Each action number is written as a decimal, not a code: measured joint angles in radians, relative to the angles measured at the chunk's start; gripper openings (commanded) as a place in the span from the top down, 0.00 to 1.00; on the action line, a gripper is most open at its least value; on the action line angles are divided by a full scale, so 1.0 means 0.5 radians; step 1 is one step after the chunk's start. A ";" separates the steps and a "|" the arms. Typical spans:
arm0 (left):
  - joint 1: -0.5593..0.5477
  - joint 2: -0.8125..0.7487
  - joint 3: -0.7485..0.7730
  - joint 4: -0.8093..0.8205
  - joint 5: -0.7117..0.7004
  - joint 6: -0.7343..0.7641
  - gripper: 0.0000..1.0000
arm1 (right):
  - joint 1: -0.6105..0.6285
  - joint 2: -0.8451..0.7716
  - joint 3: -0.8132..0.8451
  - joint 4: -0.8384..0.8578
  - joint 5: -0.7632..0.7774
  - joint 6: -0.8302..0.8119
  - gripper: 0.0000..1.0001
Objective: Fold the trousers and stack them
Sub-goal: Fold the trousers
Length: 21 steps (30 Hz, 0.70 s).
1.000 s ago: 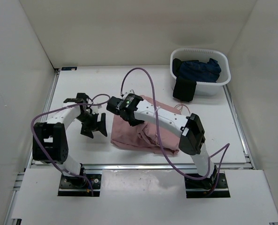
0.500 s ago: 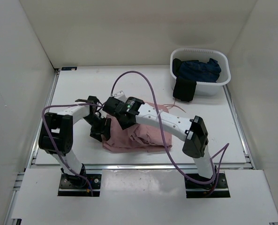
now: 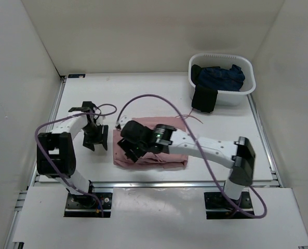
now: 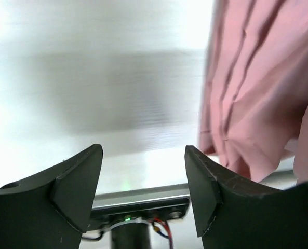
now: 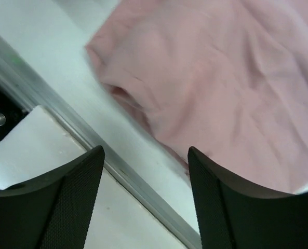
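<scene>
The pink trousers [image 3: 159, 154] lie folded into a flat, roughly rectangular bundle on the white worktop [image 3: 159, 96], near its front edge and about midway between the two arm bases. A thin drawstring trails from the bundle's far right corner.

The left pincer [image 3: 95, 138] sits just beside the bundle's left edge, apart from it. In the left wrist view its fingers [image 4: 76, 181] stand spread with only bare worktop [image 4: 117, 78] between them, and the trousers [image 4: 257, 104] fill the right side of that view. It is released and grasps nothing.

The right pincer [image 3: 129, 150] is over the bundle's near-left corner. In the right wrist view its fingers [image 5: 70, 197] are likewise apart and empty, with the trousers [image 5: 221, 88] and the worktop's metal edge rail below them. It too is released.

At the far right corner stands a white tub [image 3: 250, 85] holding dark blue clothes [image 3: 221, 77], with a black cloth [image 3: 203, 99] hanging over its near rim. A purple cable [image 3: 148, 96] arches above the worktop.
</scene>
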State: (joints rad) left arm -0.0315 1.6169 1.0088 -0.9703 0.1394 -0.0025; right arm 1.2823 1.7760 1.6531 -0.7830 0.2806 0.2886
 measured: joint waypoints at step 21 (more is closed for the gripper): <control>-1.196 -0.139 -0.112 0.191 -0.175 0.005 0.27 | -1.083 -0.673 -1.650 0.583 -0.101 0.880 1.00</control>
State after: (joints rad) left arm -0.6292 1.5475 0.9527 -0.8749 0.0517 -0.0002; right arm 0.7406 1.4395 0.8280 -0.4915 0.2298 0.7288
